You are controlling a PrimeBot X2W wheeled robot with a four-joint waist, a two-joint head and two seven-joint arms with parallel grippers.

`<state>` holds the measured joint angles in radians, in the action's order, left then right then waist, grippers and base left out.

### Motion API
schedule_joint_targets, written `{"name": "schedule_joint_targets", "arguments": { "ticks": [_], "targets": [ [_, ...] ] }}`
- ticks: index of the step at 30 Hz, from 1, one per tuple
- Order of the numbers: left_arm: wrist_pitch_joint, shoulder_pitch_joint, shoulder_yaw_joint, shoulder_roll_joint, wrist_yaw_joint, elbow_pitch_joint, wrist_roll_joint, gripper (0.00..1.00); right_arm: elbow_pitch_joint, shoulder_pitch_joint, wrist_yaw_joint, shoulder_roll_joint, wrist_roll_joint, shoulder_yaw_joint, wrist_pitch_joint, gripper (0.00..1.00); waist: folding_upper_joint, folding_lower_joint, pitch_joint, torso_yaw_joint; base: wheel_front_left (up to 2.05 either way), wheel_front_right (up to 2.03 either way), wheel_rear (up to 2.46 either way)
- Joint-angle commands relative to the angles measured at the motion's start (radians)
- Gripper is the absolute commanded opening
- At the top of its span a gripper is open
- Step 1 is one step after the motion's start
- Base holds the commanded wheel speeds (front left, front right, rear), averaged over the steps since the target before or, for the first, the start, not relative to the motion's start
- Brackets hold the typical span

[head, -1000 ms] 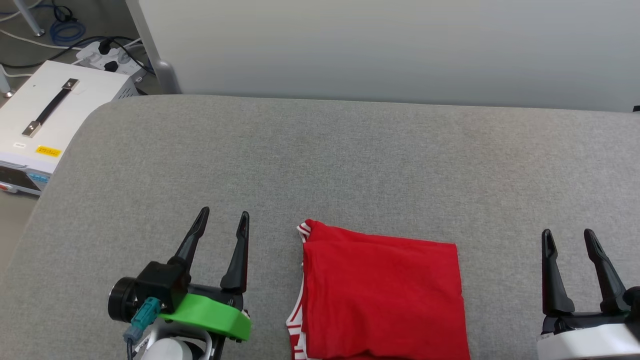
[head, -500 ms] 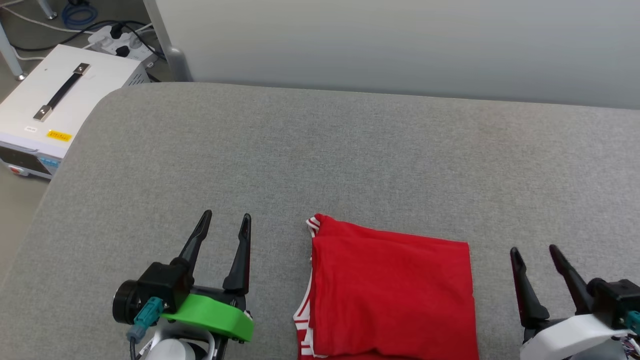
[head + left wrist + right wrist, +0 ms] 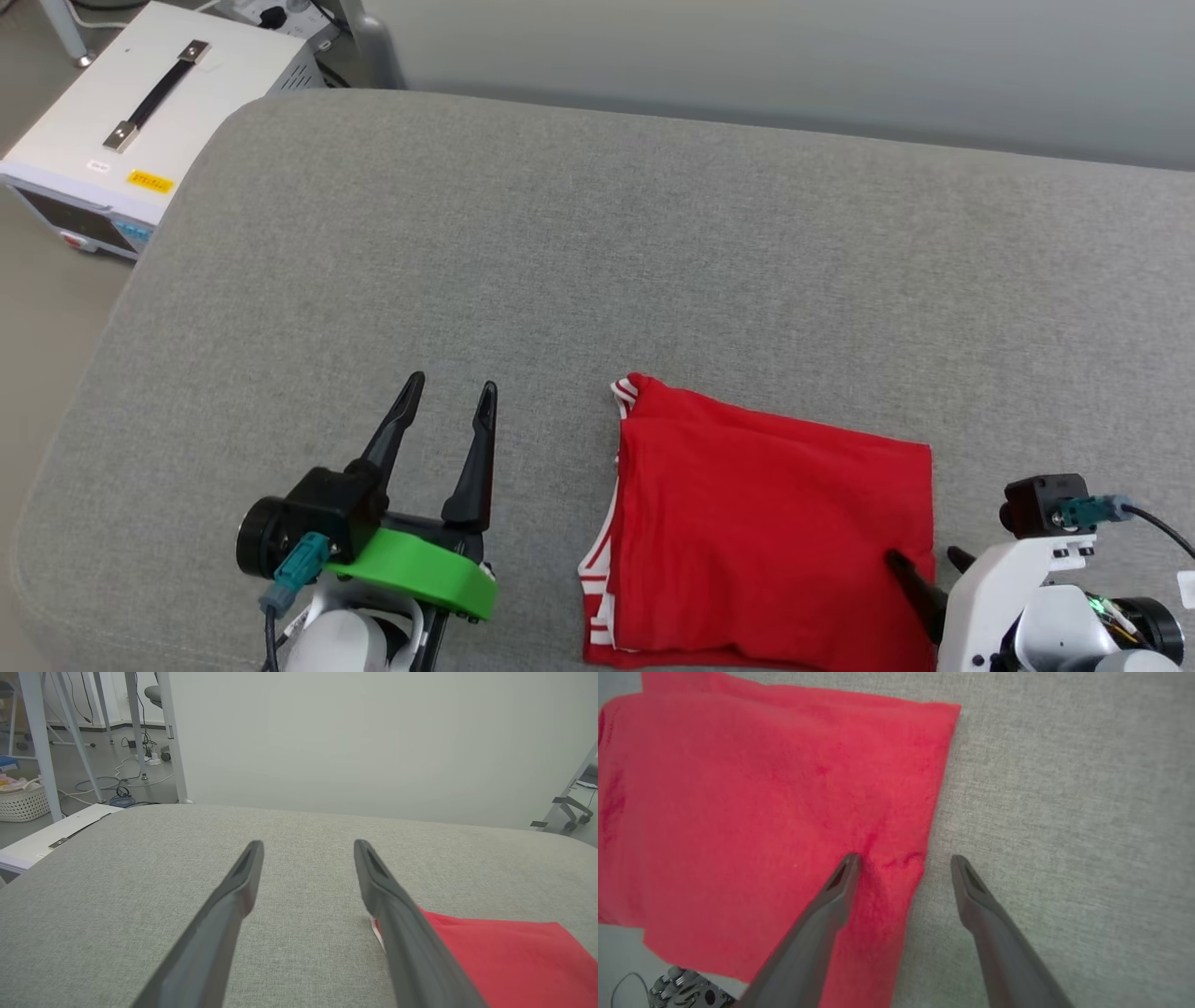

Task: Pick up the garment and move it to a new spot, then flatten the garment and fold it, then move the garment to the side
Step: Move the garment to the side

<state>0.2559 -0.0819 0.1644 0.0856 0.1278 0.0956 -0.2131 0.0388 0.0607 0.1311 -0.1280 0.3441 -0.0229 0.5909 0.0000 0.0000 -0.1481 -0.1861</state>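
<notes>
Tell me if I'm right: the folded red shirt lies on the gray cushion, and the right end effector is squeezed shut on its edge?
Not quite. The right end effector is open, not squeezed shut: the right wrist view shows one finger over the shirt and the other over the cushion. The shirt is red, folded and lying on the gray cushion.

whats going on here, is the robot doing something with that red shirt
The red jersey shirt lies folded on the grey padded surface. The right gripper is open, one finger over the shirt's edge and the other over bare surface, apparently set to grab it. The left gripper is open and empty beside the shirt.
</notes>
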Motion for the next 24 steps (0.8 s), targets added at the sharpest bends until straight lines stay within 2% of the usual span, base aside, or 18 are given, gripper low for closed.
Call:
{"name": "schedule_joint_targets", "arguments": {
  "ticks": [1, 10, 11, 12, 13, 14, 19, 24],
  "targets": [
    [0.006, -0.023, 0.003, -0.006, 0.003, 0.002, -0.006, 1.00, -0.010, -0.025, 0.000, 0.008, 0.008, 0.005, 0.025, 1.00, 0.0000, 0.0000, -0.030, -0.031, 0.00, 0.00, 0.00],
    [0.006, -0.040, 0.003, -0.007, 0.003, 0.005, -0.012, 1.00, -0.092, -0.056, 0.000, 0.031, 0.019, -0.007, 0.144, 1.00, 0.0000, 0.0000, -0.064, -0.071, 0.00, 0.00, 0.00],
    [0.006, -0.041, 0.003, -0.008, 0.003, 0.005, -0.012, 1.00, -0.101, -0.058, 0.000, 0.033, 0.024, -0.010, 0.150, 0.69, 0.0000, 0.0000, -0.065, -0.072, 0.00, 0.00, 0.00],
    [0.006, -0.041, 0.003, -0.008, 0.003, 0.005, -0.011, 1.00, -0.110, -0.062, 0.000, 0.034, 0.026, -0.012, 0.150, 0.24, 0.0000, 0.0000, -0.066, -0.072, 0.00, 0.00, 0.00],
    [0.006, -0.041, 0.002, -0.008, 0.003, 0.006, -0.011, 1.00, -0.116, -0.066, 0.000, 0.034, 0.025, -0.011, 0.143, 0.05, 0.0000, 0.0000, -0.065, -0.071, 0.00, 0.00, 0.00],
    [0.006, -0.040, 0.001, -0.008, 0.003, 0.007, -0.011, 1.00, -0.123, -0.071, 0.000, 0.029, 0.019, -0.016, 0.137, 0.00, 0.0000, 0.0000, -0.063, -0.069, 0.00, 0.00, 0.00],
    [0.006, -0.035, 0.007, -0.001, 0.003, 0.010, -0.015, 1.00, -0.124, -0.091, 0.000, -0.005, 0.006, -0.043, 0.101, 0.00, 0.0000, 0.0000, -0.044, -0.039, 0.00, 0.00, 0.00],
    [0.006, -0.027, 0.019, 0.008, 0.003, 0.011, -0.020, 1.00, -0.086, -0.105, 0.000, -0.091, -0.027, -0.099, 0.074, 0.00, 0.0000, 0.0000, -0.017, 0.019, 0.00, 0.00, 0.00]
  ]
}}
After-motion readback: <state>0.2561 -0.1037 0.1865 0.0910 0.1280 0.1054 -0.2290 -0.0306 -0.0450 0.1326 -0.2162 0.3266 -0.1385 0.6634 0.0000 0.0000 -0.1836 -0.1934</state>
